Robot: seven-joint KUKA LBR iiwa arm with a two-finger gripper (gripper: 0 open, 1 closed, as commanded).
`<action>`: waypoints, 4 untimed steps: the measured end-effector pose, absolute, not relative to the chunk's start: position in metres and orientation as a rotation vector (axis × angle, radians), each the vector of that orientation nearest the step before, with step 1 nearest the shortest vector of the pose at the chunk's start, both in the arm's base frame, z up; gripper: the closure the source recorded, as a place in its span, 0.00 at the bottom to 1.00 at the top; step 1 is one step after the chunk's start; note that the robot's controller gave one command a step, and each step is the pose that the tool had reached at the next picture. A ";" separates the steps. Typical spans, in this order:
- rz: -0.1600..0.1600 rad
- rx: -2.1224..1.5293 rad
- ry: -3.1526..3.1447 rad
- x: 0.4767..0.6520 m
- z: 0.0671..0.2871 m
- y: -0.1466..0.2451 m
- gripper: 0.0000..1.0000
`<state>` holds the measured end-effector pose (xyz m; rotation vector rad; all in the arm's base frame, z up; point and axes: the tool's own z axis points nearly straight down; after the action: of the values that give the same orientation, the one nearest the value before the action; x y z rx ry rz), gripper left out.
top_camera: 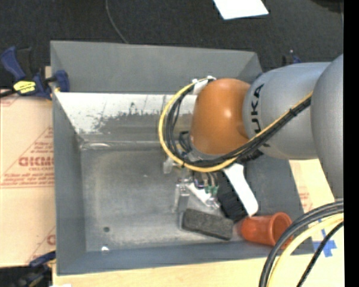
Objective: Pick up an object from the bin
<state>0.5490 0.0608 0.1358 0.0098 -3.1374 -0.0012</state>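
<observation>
My gripper (188,197) hangs low over the bin's floor, right of centre, under the orange wrist cover; its metal fingers point down just above a dark grey foam block (207,224) near the front wall. A black-and-white brush-like thing (236,197) lies right beside the fingers, on their right. An orange cup (264,228) lies on its side at the front right corner, next to the block. Something small and green shows close to the fingers, too hidden to name.
The arm and its yellow-black cables cover the bin's right half. The left half of the floor is bare grey metal, with the sloped back wall behind it.
</observation>
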 end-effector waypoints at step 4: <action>-0.001 -0.121 -3.151 0.476 0.100 -0.043 0.00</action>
<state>0.4765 -0.0427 0.1002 -0.1209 -3.1514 -0.0014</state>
